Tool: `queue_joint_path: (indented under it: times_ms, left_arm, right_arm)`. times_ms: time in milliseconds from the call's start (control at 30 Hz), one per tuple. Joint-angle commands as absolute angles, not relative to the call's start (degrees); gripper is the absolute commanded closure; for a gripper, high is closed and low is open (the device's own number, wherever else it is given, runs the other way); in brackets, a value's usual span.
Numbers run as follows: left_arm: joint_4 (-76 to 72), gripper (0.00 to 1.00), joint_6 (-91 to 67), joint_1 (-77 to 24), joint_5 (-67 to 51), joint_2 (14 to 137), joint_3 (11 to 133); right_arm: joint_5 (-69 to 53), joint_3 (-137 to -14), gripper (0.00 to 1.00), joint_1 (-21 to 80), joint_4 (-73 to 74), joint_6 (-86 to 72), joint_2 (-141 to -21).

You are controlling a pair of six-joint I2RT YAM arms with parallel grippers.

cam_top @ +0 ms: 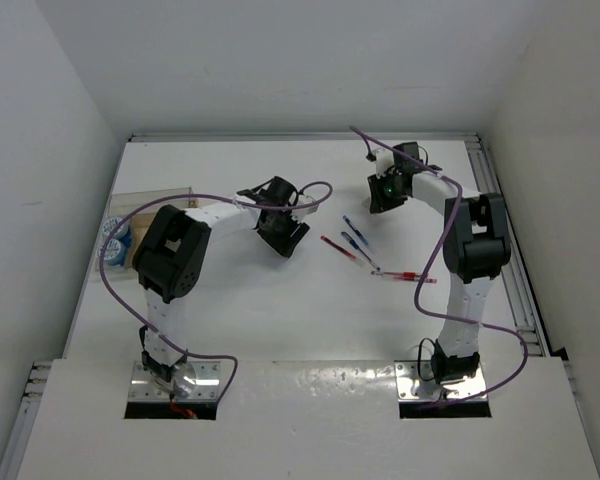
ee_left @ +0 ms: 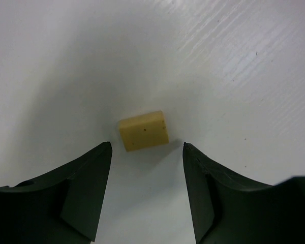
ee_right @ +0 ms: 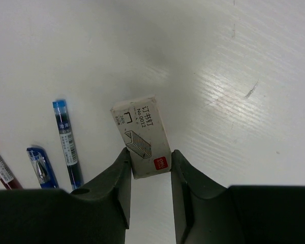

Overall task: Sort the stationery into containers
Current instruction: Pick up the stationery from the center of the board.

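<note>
A beige eraser block (ee_left: 143,130) lies flat on the white table, just ahead of my left gripper's (ee_left: 146,147) tips. That gripper is open and empty, its jaws standing wide to either side; in the top view (cam_top: 280,235) it hides the eraser. My right gripper (ee_right: 150,156) is shut on the near end of a white staple box (ee_right: 140,133) with printed staples and a red logo; it shows at the back right in the top view (cam_top: 388,190). The clear plastic box (cam_top: 155,200) stands at the far left, with a blue-white roll (cam_top: 115,240) beside it.
Two blue pens (ee_right: 66,142) (ee_right: 40,165) and a red pen (ee_right: 0,168) lie left of the right gripper. In the top view, blue pens (cam_top: 355,235) and red pens (cam_top: 405,276) lie between the arms. Purple cables loop over both arms. Walls enclose the table.
</note>
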State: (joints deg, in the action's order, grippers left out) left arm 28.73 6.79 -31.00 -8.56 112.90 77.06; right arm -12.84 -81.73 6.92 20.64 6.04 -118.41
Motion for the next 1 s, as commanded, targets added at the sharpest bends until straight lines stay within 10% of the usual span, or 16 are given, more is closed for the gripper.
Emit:
queue_joint_path:
  times_ms: [0, 233, 567, 967]
  left_arm:
    - [28.04, 0.36, 6.06, -31.55, -8.26, 114.69, 79.89]
    - [29.53, 0.40, 6.07, -31.47, -7.03, 117.86, 82.35]
    - [31.64, 0.74, 7.12, -29.01, -7.21, 115.24, 80.42]
    - [38.05, 0.76, 8.79, -8.80, -9.57, 97.92, 81.65]
  right_arm:
    - [-14.33, -81.47, 0.92, 7.30, 20.13, 5.89, -115.05]
    - [-15.47, -80.51, 0.92, 7.38, 20.83, 5.71, -112.42]
    - [-18.01, -78.75, 0.92, 8.96, 22.50, 5.36, -105.48]
    - [-20.65, -70.32, 0.92, 18.27, 21.19, 4.22, -97.56]
